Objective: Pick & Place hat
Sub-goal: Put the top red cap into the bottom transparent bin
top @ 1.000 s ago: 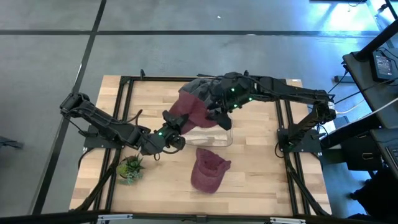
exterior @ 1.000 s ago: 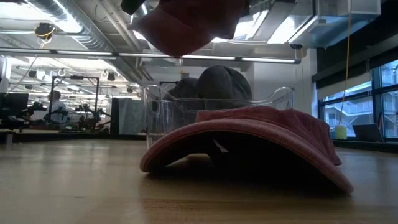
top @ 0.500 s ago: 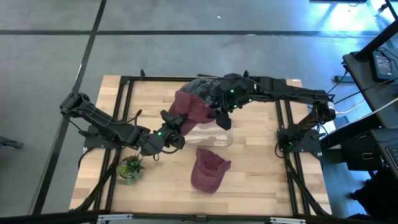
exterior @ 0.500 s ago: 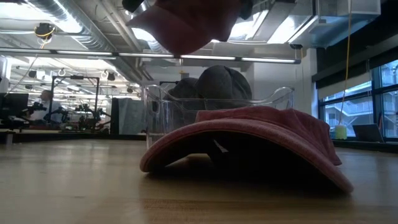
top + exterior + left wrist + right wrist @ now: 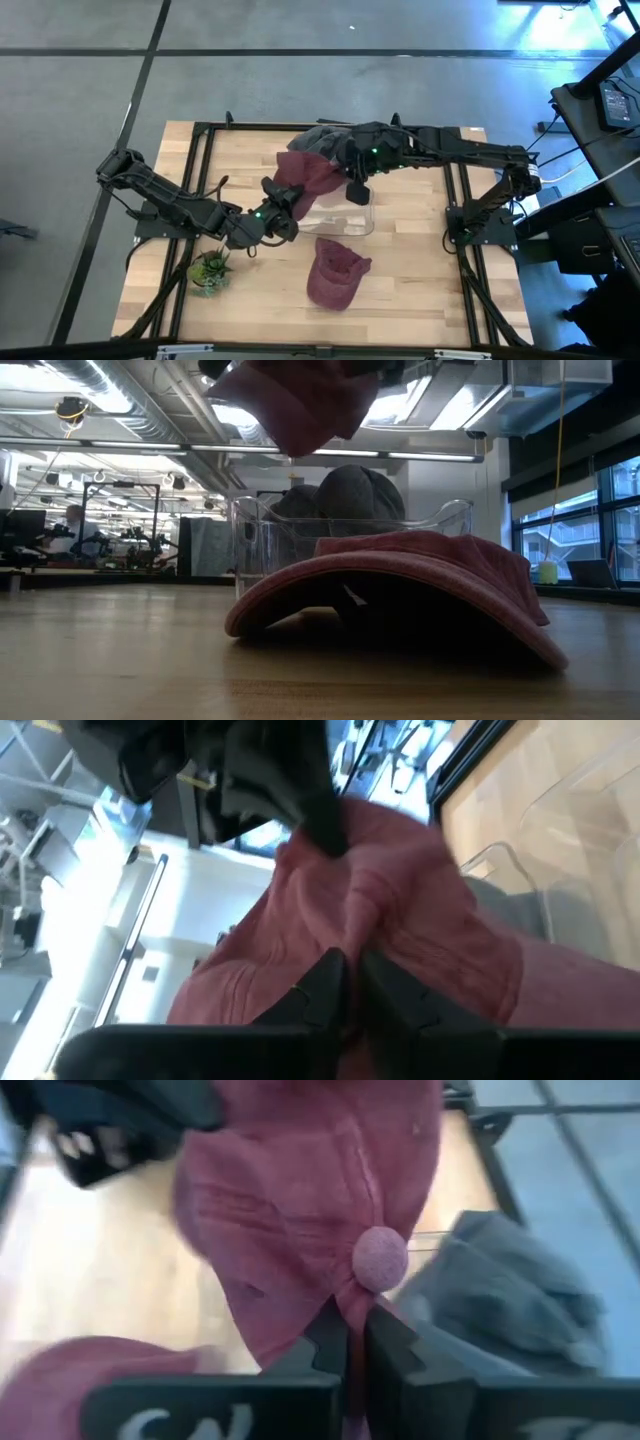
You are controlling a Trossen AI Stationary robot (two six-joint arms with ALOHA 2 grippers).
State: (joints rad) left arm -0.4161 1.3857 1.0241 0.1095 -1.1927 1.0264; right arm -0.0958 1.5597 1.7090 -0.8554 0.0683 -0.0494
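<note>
A dark red hat [image 5: 308, 178] hangs in the air above the left end of a clear plastic bin [image 5: 345, 220], held between both grippers. My left gripper [image 5: 283, 203] is shut on the hat's side nearer the table's left edge. My right gripper [image 5: 353, 184] is shut on its crown, on the side toward the table's right. Grey hats [image 5: 322, 140] lie in the far end of the bin. A second red hat [image 5: 335, 275] rests on its brim and rim on the table, nearer than the bin. My left gripper pinches a fold of the red hat's cloth [image 5: 352, 935] between its two fingers, coming from the table's left. The hat is lifted clear and spreads away beyond the fingertips. My right gripper pinches the crown's cloth [image 5: 350, 1298] just beside the round top button [image 5: 380, 1258]. It comes from the table's right, slanting down. The hat hangs clear of the bin.
A small potted plant [image 5: 208, 272] stands near the table's left front, close under my left arm. A black metal frame [image 5: 200, 130] runs around the tabletop. The second red hat [image 5: 400, 590] fills the near middle in the low view, with the bin [image 5: 450, 520] behind it.
My right gripper has shut on the red hat's crown, where it stood open around it a second ago. The hat stays lifted above the bin, and its hanging cloth has shifted slightly.
</note>
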